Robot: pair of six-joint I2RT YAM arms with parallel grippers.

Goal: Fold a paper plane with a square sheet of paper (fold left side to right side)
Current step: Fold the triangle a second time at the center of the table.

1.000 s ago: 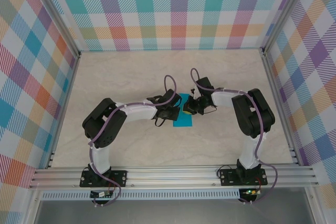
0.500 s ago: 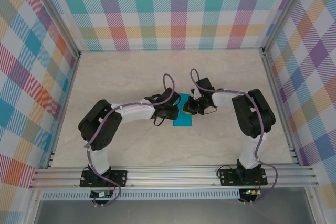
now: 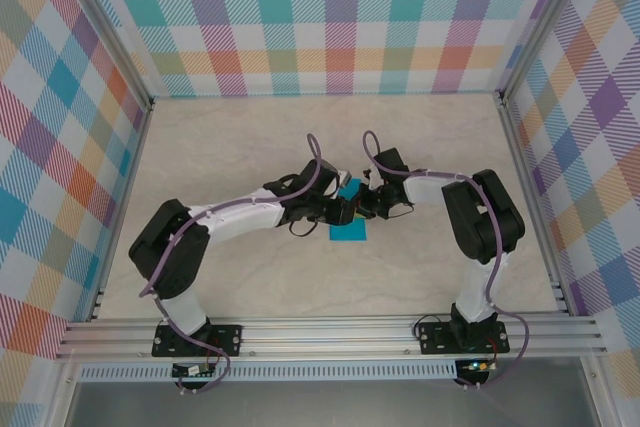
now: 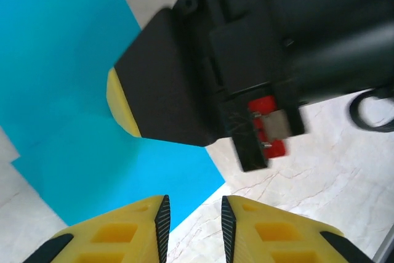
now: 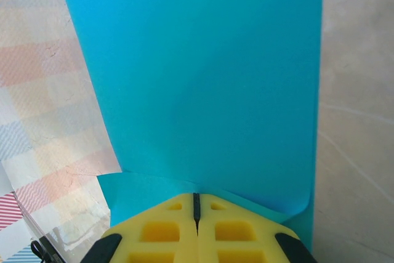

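While the right tool [image 5: 197, 200] clamps shut on the square sheet of paper [image 5: 203, 78] at the middle of the tabletop [image 3: 250, 147], the left tool [image 4: 193, 206] hangs just beside it, jaws slightly parted, gripping nothing

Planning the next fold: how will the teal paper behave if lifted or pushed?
Probably floppy: the square sheet of paper curls where the right gripper pinches it. Likely very light, so a push may slide it across the smooth table rather than crease it.

teal paper sheet [image 3: 350, 232], part-folded; edge lifted
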